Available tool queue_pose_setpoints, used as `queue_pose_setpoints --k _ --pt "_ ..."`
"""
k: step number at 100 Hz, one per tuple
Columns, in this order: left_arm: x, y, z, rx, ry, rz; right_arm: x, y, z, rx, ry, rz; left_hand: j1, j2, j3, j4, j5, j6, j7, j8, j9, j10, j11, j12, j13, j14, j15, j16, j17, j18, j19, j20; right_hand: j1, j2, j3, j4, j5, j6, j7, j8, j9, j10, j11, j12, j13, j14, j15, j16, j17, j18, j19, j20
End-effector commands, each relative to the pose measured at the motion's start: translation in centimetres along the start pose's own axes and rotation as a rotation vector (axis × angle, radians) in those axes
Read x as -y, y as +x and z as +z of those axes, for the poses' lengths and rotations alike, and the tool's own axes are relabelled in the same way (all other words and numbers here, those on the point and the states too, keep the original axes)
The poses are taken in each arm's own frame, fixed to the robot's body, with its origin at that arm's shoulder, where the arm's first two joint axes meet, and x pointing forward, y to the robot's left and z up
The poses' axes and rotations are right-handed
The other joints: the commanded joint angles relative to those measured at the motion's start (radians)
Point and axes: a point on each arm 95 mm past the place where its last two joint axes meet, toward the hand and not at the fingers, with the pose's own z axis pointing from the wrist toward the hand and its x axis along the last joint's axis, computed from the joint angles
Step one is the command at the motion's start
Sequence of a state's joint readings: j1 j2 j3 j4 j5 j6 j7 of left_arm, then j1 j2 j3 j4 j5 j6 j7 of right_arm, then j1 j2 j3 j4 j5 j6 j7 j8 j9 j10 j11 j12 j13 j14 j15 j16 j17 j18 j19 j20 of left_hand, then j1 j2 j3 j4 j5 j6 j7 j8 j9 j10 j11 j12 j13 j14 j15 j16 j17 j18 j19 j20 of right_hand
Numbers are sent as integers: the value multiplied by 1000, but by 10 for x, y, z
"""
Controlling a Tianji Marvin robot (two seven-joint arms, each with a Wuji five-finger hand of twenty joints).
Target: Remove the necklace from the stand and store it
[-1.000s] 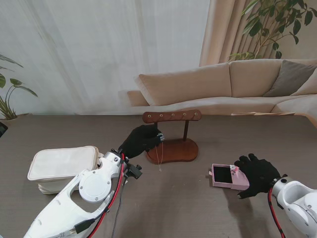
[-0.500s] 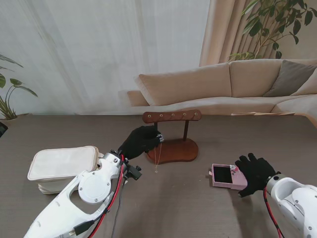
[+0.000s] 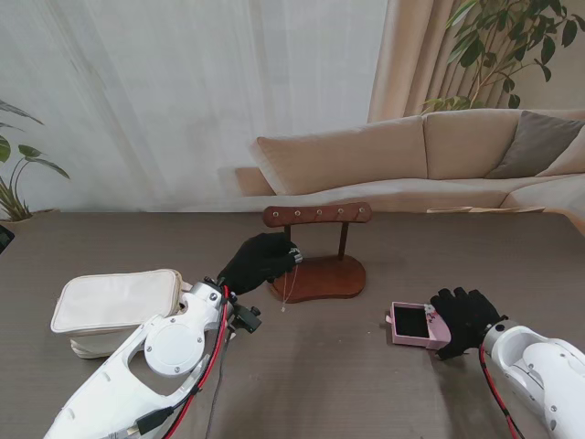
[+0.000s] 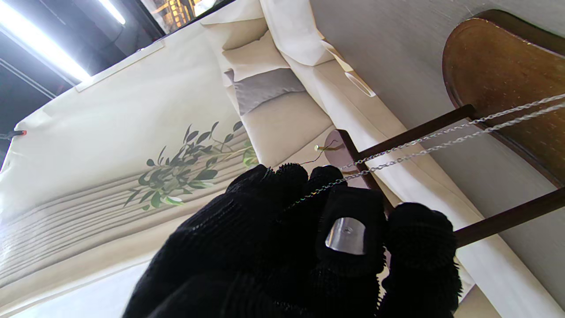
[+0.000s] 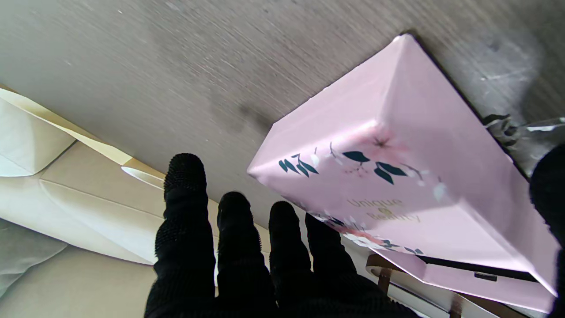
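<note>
A thin silver necklace (image 3: 288,286) hangs from my left hand (image 3: 260,259), which is shut on its chain just in front of the left end of the brown wooden stand (image 3: 320,274). In the left wrist view the chain (image 4: 441,137) runs doubled from my pinched fingertips (image 4: 348,207) across the stand's base (image 4: 507,75). A pink jewellery box (image 3: 419,324) lies with its dark inside showing at the right. My right hand (image 3: 466,318) rests against the box's right side with fingers spread; the right wrist view shows the pink box (image 5: 397,168) beside my fingers (image 5: 234,247).
A cream zipped pouch (image 3: 114,306) lies at the left, nearer to me than the stand. Behind the table stands a beige sofa (image 3: 439,155), with plants at both sides.
My left hand has stayed still, and the chain's hanging end is about where it was. My right hand has slid left to the pink box.
</note>
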State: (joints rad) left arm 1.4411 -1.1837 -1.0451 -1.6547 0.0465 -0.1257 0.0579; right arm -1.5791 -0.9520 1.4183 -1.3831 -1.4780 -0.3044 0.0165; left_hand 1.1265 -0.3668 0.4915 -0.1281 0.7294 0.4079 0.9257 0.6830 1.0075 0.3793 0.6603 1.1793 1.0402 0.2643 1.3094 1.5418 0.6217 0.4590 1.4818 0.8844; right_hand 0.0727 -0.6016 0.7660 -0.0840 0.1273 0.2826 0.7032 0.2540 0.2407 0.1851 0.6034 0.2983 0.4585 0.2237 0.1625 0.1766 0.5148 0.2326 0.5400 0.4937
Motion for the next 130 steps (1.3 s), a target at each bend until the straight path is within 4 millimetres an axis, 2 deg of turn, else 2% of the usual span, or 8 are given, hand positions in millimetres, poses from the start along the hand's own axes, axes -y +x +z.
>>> queue_pose_setpoints --k 1,60,65,69,81,87,93,130 --pt "-2 2 0 -3 -15 -3 8 2 1 -6 28 -3 23 -22 42 -5 18 -12 52 24 66 17 14 9 23 -132 -2 28 7 -11 61 -1 25 -42 28 31 31 -13 55 13 21 -2 31 38 40 -6 29 23 -320 6 68 10" --pt "-2 2 -2 -6 -7 -5 49 21 19 -37 -1 75 23 -21 40 -4 19 -10 50 23 66 20 13 4 24 -129 -2 28 4 -9 60 0 453 -145 -78 62 298 -178 372 316 380 -141 276 305 431 -116 512 276 -105 -14 500 -36" --pt "-2 2 -2 -6 -6 -5 53 23 21 -40 -8 85 24 -21 40 -4 19 -9 50 23 66 19 13 4 24 -129 -2 28 4 -9 59 0 314 -438 506 -52 331 -185 385 329 417 -140 274 314 463 -121 524 282 -79 -9 523 -57" --pt "-2 2 -2 -5 -6 -5 55 23 22 -42 -15 91 23 -21 40 -4 19 -10 50 23 66 18 14 5 24 -129 -2 28 4 -8 59 1 294 -486 654 -92 363 -198 402 336 452 -145 279 316 491 -126 534 286 -56 -10 536 -61" --pt "-2 2 -3 -4 -4 -7 62 26 26 -47 -44 114 23 -21 39 -4 18 -9 49 23 66 18 13 3 24 -129 -2 28 4 -9 60 1 360 -436 689 -98 471 -250 446 350 566 -160 283 314 572 -143 553 293 8 -19 562 -69" --pt "-3 2 -3 -4 -4 -8 65 27 28 -50 -60 123 24 -21 39 -4 18 -9 49 23 66 18 13 3 24 -129 -2 28 4 -9 60 2 420 -450 682 -256 508 -301 531 191 637 -167 277 324 619 -162 558 300 44 -27 589 -97" --pt "-3 2 -4 -3 -3 -9 68 28 29 -55 -73 128 24 -21 39 -4 19 -9 48 23 65 20 13 2 23 -128 -2 28 3 -8 60 2 459 -464 672 -302 545 -356 588 128 707 -173 263 328 669 -171 568 306 83 -39 609 -107" --pt "-2 3 -5 -2 1 -9 65 28 33 -84 -117 175 23 -21 37 -3 20 -10 48 24 66 18 14 1 25 -127 -3 28 4 -7 60 4 499 -344 692 -270 665 -434 716 75 882 -192 271 399 844 -198 644 372 218 -50 657 -120"
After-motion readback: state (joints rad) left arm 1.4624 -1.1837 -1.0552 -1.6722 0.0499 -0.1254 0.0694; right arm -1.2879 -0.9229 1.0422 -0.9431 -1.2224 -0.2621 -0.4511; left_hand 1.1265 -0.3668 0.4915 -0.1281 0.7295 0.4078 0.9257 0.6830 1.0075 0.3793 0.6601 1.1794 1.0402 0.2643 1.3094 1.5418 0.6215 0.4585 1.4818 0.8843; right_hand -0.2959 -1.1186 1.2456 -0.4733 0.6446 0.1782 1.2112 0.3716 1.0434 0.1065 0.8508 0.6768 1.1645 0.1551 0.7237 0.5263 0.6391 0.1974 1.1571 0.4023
